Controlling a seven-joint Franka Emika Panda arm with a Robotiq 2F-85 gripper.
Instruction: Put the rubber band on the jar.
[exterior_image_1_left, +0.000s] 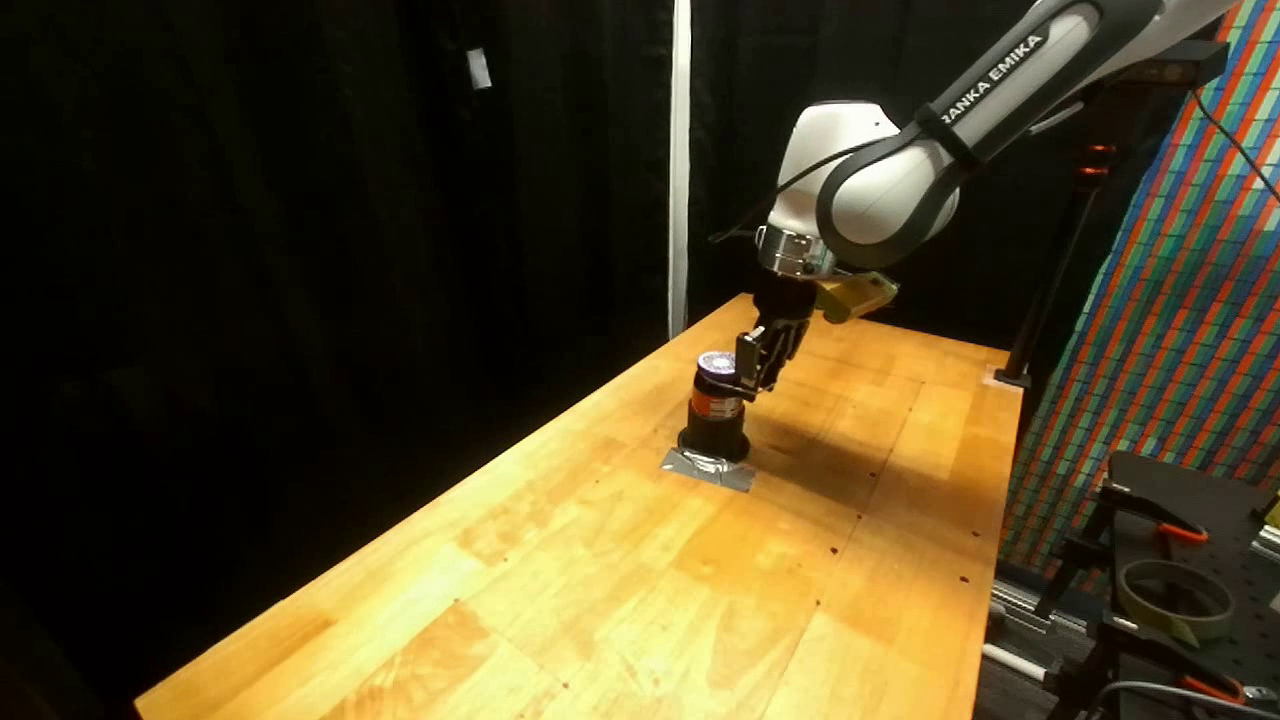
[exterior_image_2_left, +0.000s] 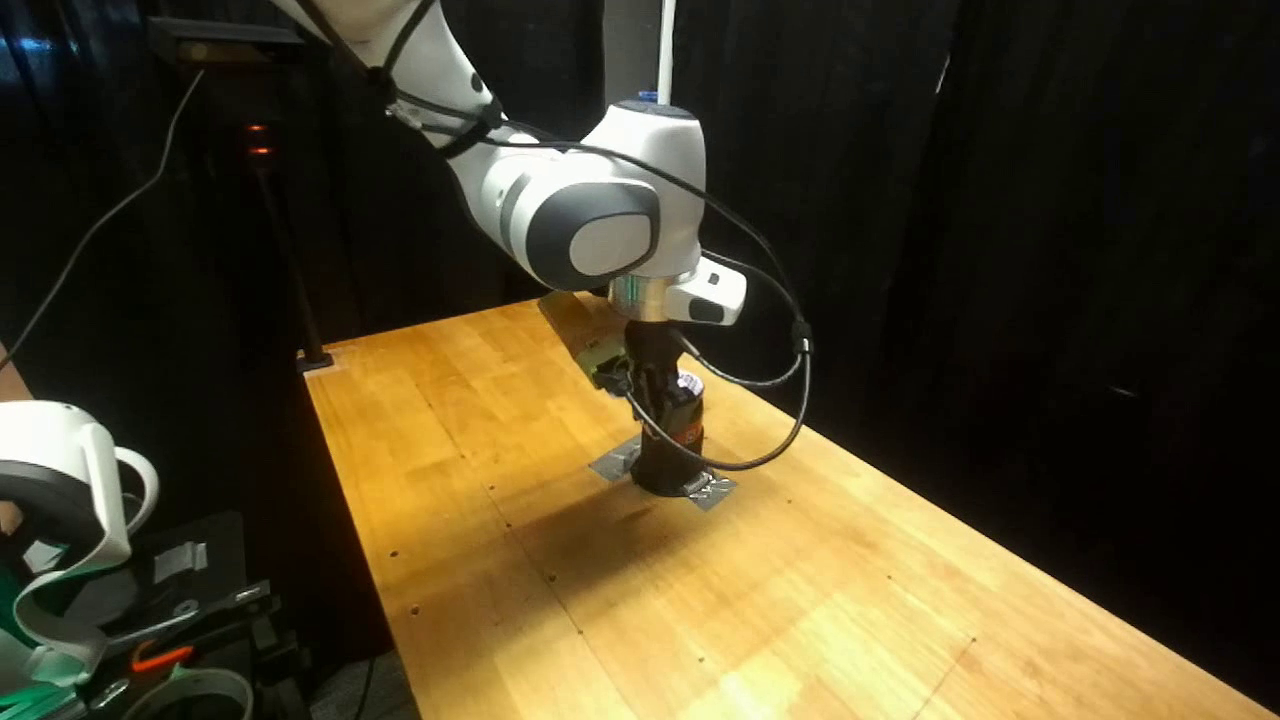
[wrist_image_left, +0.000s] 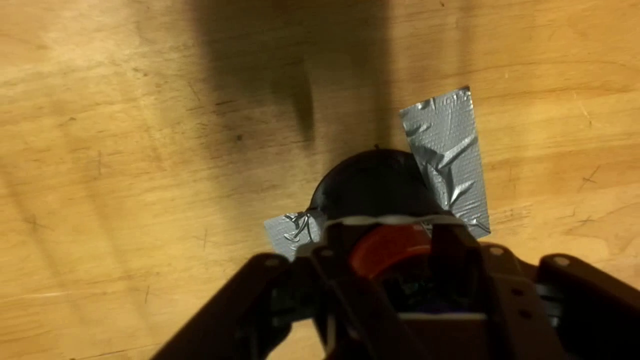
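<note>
Your pincer (wrist_image_left: 387, 240) stood spread, holding a band (wrist_image_left: 395, 219) taut. Your arm (exterior_image_1_left: 1000, 85) read "RANKA EMIKA"; the label (exterior_image_1_left: 716, 404) on your jar (exterior_image_1_left: 714, 432) was illegible. The jar stood upright on the counter (exterior_image_1_left: 700, 590), right beside the pincer, contact unclear.

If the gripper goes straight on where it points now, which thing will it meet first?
Probably the jar itself, before the black base under it; depth is unclear.
</note>
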